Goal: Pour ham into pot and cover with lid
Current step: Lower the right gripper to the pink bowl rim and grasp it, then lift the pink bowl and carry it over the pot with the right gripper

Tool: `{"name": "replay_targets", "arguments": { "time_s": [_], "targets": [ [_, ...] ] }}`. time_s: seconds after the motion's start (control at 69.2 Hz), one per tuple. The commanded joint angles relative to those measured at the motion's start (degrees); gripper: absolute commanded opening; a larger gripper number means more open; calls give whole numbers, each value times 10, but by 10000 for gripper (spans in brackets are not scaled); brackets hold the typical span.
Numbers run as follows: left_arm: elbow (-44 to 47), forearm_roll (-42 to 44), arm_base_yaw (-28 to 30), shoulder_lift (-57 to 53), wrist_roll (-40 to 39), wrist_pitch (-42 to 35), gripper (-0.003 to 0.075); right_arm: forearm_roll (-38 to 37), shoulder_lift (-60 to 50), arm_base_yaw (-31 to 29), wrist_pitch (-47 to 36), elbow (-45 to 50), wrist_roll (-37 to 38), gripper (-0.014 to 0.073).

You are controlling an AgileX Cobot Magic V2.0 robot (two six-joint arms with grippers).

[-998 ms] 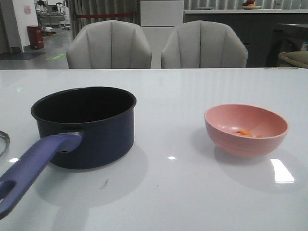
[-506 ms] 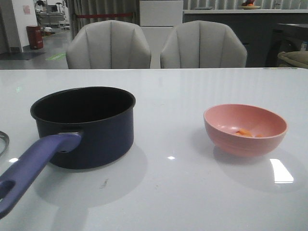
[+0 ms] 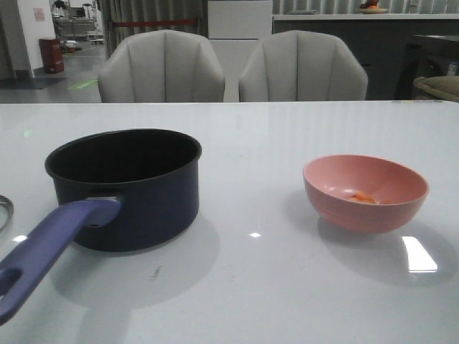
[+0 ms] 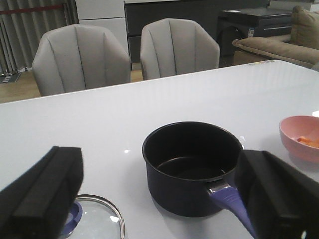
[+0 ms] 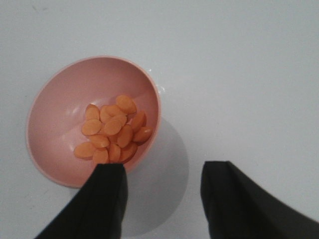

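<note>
Here the right gripper [image 5: 162, 191] is seen spread open above the table [image 3: 287, 287], nothing held, one finger overlapping the pink bowl [image 5: 55, 107] rim. The ham [image 5: 112, 130] is piled inside that bowl, at the front view's right. The left gripper [image 4: 159, 191] is likewise parted and empty, framing the pot [image 4: 192, 167]. The lid [image 4: 97, 221] lies at lower left beside it.

Across the front view almost nothing differs; the pink bowl [image 3: 366, 192] sits a hair further left in frame than a second ago. The ham [image 3: 363, 197] inside shows less, only a thin orange sliver above the rim.
</note>
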Motion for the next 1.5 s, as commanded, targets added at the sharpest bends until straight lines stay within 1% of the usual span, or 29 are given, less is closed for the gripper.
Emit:
{"name": "replay_targets", "arguments": {
  "time_s": [0.0, 0.202, 0.419, 0.492, 0.622, 0.68, 0.925, 1.027, 1.157, 1.272, 1.489],
  "targets": [
    [-15, -2, -4, 7, 0, -45, 637, 4, 71, -1, -13, -63, -3, 456],
    [-15, -2, -4, 7, 0, -45, 637, 8, 202, 1, 8, -144, -4, 456],
    [-15, -2, -4, 7, 0, -45, 637, 8, 289, 12, 23, -202, -4, 444],
    [-15, -2, -4, 7, 0, -45, 637, 8, 313, 14, 27, -215, -4, 372],
    [-15, -2, -4, 7, 0, -45, 637, 9, 337, 14, 31, -232, -4, 181],
    [-15, -2, -4, 7, 0, -45, 637, 10, 338, 14, 27, -232, -4, 130],
    [-15, -2, -4, 7, 0, -45, 637, 15, 334, 13, 14, -233, -4, 138],
    [-15, -2, -4, 7, 0, -45, 637, 26, 320, 13, 52, -244, -4, 138],
    [-15, -2, -4, 7, 0, -45, 637, 26, 290, 26, 120, -282, -32, 138],
    [-15, -2, -4, 7, 0, -45, 637, 26, 244, 68, 134, -298, -62, 138],
    [-15, -2, -4, 7, 0, -45, 637, 26, 179, 169, 88, -300, -62, 138]
  ]
}}
